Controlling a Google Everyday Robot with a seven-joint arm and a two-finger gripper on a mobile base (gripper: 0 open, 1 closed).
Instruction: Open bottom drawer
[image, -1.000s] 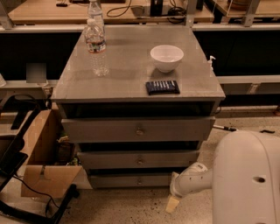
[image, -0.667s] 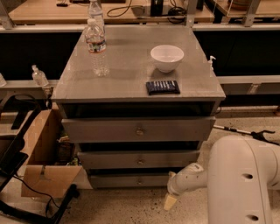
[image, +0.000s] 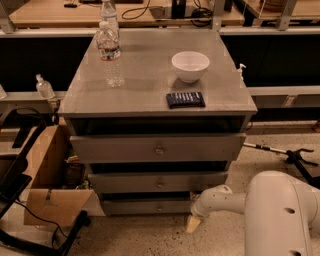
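Reaching low beside the right front corner of the grey cabinet (image: 235, 100), my white gripper (image: 194, 223) hangs just above the speckled floor (image: 150, 235), its tan end angled downward. From this view I cannot tell whether it is spread or pressed together, and it holds nothing that I can see. My bulky white arm housing (image: 282, 215) fills the lower right corner behind it.

The bottom drawer (image: 130, 206), the narrowest and lowest grey front of the three, sits just to the left of my gripper, near it but apart from it. Its small round centre knob (image: 159, 206) is untouched. A dark gap runs along the drawer's upper edge, under the mid-sized grey drawer front (image: 125, 183). Above that is the tallest grey drawer front (image: 110, 148).

On the cabinet top stand a clear plastic water bottle (image: 111, 50) at the left and a white round bowl (image: 190, 65) at the right. A dark rectangular packet (image: 185, 99) lies flat near the front edge, below the bowl. A brown cardboard box (image: 47, 170) sits open on the floor to the left of the cabinet.
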